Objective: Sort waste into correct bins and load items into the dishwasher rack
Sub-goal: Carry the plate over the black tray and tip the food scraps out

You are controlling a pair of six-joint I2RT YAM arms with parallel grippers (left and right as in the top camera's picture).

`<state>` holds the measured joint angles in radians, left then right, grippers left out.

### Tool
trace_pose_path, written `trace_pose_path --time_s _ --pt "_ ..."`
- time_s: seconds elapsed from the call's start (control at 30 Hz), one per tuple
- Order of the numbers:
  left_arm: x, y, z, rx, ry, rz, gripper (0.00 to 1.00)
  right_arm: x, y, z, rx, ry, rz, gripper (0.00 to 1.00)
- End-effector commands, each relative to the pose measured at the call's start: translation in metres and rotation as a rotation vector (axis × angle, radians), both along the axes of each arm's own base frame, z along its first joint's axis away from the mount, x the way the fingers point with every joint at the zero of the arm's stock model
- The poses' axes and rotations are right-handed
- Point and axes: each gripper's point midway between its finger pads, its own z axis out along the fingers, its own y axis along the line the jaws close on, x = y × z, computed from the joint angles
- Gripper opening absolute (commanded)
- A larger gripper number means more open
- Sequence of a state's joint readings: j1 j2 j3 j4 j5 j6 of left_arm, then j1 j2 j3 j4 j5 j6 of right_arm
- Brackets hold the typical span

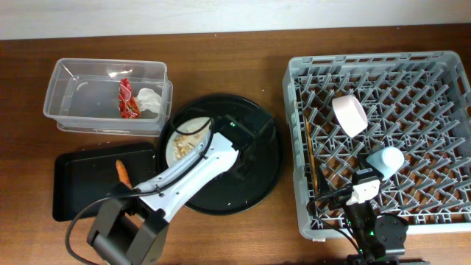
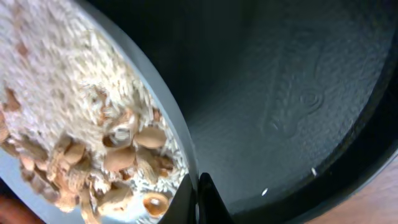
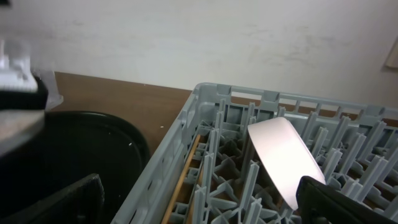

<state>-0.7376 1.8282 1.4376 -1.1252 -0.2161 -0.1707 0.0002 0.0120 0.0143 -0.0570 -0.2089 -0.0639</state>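
Note:
The round white plate (image 1: 182, 141) with pale rice and beige food scraps (image 2: 74, 124) is held above the large round black tray (image 1: 254, 180). My left gripper (image 1: 219, 136) is shut on the plate's right rim (image 2: 185, 167), the fingertips (image 2: 200, 202) pinching it. The red wrapper (image 1: 126, 99) and white tissue (image 1: 151, 100) lie in the clear tub (image 1: 70, 73). The carrot piece (image 1: 122, 171) lies on the flat black tray (image 1: 81, 191). The grey rack (image 1: 298, 110) holds the pinkish bowl (image 1: 349, 115), the light-blue cup (image 1: 387, 160) and the chopsticks (image 1: 310, 158). My right gripper (image 1: 353, 193) is open and empty over the rack's front.
In the right wrist view the bowl (image 3: 283, 155) leans among the pegs, and the chopsticks (image 3: 185, 171) lie along the rack's left wall (image 3: 168, 155). The open fingers (image 3: 199, 199) are wide apart. The round tray's raised rim (image 2: 367, 143) is just left of the plate.

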Motion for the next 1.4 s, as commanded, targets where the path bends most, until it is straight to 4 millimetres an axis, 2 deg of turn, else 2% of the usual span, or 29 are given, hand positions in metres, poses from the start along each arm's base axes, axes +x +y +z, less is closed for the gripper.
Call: trace_pose_path --time_s 0.0,0.13,0.23,0.37,0.63,0.77,0.9,1.1,1.2,1.37 --pt "0.017 0.012 0.022 0.043 -0.082 0.129 0.00 0.000 0.000 -0.002 -0.003 0.000 0.001 0.98" --pt "0.015 0.031 0.028 0.074 -0.067 0.231 0.00 0.000 0.000 -0.002 -0.003 0.000 0.001 0.98" --pt "0.009 0.056 0.032 0.096 -0.029 0.351 0.00 0.000 0.000 -0.002 -0.002 0.000 0.002 0.98" --pt "0.003 0.068 0.043 -0.021 0.061 0.430 0.00 0.000 0.000 -0.002 -0.003 0.000 0.001 0.98" --pt "0.009 0.099 0.072 -0.233 0.097 0.498 0.00 0.000 0.000 -0.002 -0.002 0.000 0.002 0.98" --pt "0.008 0.118 0.074 -0.296 0.123 0.538 0.00 0.000 0.000 -0.002 -0.003 0.000 0.001 0.98" --pt "0.007 0.146 0.070 -0.302 0.109 0.606 0.00 0.000 0.000 -0.002 -0.003 0.000 0.001 0.98" --pt "0.010 0.157 0.079 -0.513 0.100 0.560 0.00 0.000 0.000 -0.002 -0.003 0.000 0.001 0.98" --pt "0.007 0.163 0.091 -0.654 0.084 0.530 0.00 0.000 0.000 -0.002 -0.003 0.000 0.001 0.98" --pt "0.000 0.186 0.108 -0.857 0.004 0.535 0.00 0.000 0.000 -0.002 -0.003 0.000 0.001 0.98"
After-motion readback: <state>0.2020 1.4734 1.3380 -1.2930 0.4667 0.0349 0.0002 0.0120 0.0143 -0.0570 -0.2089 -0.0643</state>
